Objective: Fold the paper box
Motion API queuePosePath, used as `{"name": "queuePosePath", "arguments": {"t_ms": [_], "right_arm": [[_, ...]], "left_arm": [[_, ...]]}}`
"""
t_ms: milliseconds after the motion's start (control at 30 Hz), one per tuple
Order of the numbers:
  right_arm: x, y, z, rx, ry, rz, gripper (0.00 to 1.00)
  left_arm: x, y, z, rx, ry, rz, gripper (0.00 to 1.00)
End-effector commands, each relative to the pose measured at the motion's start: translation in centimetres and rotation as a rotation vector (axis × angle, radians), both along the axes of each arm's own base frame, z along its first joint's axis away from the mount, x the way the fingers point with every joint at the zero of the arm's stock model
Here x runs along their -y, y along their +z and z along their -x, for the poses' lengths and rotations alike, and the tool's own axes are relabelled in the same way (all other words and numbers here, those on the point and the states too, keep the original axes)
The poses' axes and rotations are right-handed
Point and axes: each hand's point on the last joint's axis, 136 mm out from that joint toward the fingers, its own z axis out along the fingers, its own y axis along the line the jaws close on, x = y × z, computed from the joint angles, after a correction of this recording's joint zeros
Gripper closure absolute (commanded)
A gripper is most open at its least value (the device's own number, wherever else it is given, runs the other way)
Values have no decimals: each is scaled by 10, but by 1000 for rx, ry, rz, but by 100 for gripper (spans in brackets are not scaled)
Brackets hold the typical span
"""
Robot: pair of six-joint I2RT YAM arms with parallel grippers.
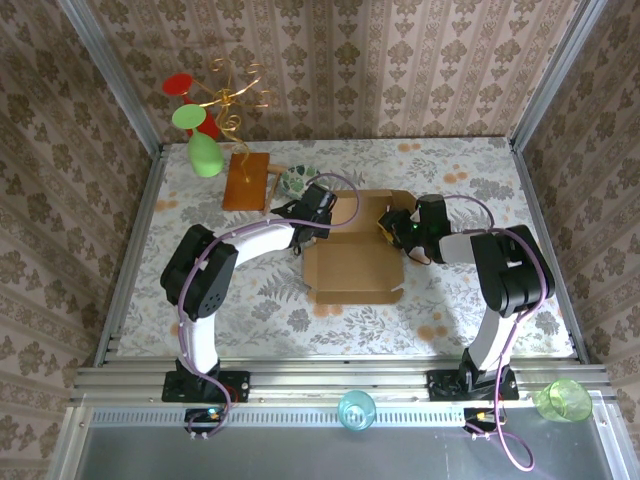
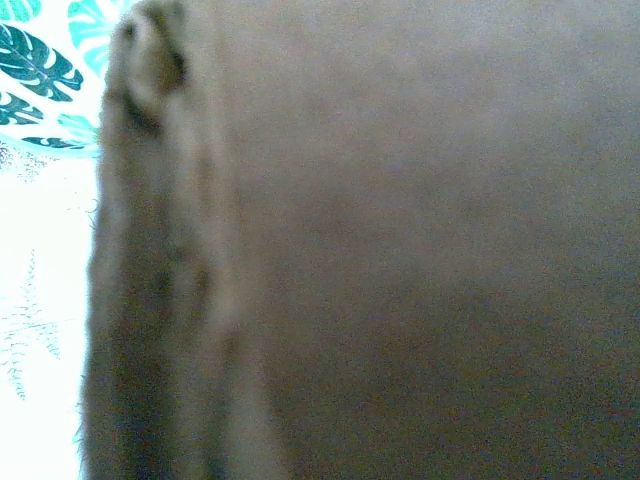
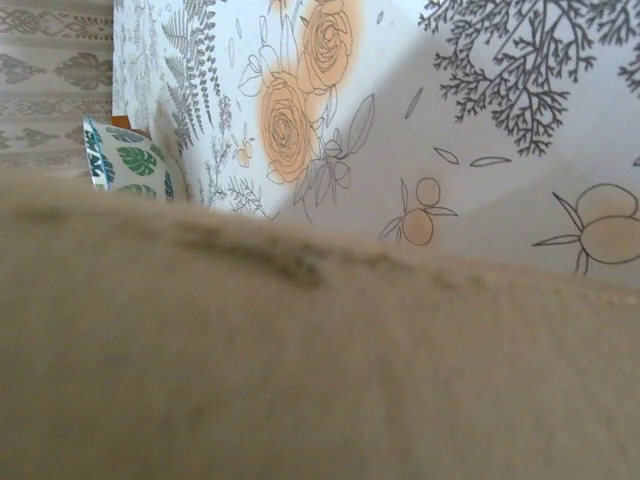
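Note:
The paper box (image 1: 350, 265) lies in the middle of the table, a light-brown cardboard mailer with its base flat and its side flaps raised. My left gripper (image 1: 318, 218) is at the box's left flap, shut on the cardboard. In the left wrist view the paper box (image 2: 420, 250) is blurred and pressed close, hiding the fingers. My right gripper (image 1: 390, 226) is at the raised right flap. The paper box (image 3: 300, 370) covers the lower right wrist view and hides those fingers, so their state is unclear.
A small leaf-patterned bowl (image 1: 298, 180) stands just behind the left gripper, next to an orange-brown wooden board (image 1: 246, 181). A gold wire stand with red and green cups (image 1: 205, 120) is at the back left. A teal cup (image 1: 356, 409) and a green cup (image 1: 563, 400) sit on the front rail.

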Motion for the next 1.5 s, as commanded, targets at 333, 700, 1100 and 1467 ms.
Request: {"name": "queuePosePath", "arguments": {"t_ms": [333,700,1100,1467], "right_arm": [[45,171,29,406,116,141,65],[107,169,16,469,167,366,69],[60,201,7,648,407,175,76],[42,189,21,623,463,199,74]], "left_arm": [[-2,42,-15,-105,-101,178,100],[13,74,-20,-227,-276,327,100],[16,69,-20,-289,-351,345,100],[20,69,-19,-309,-373,360,100]]}}
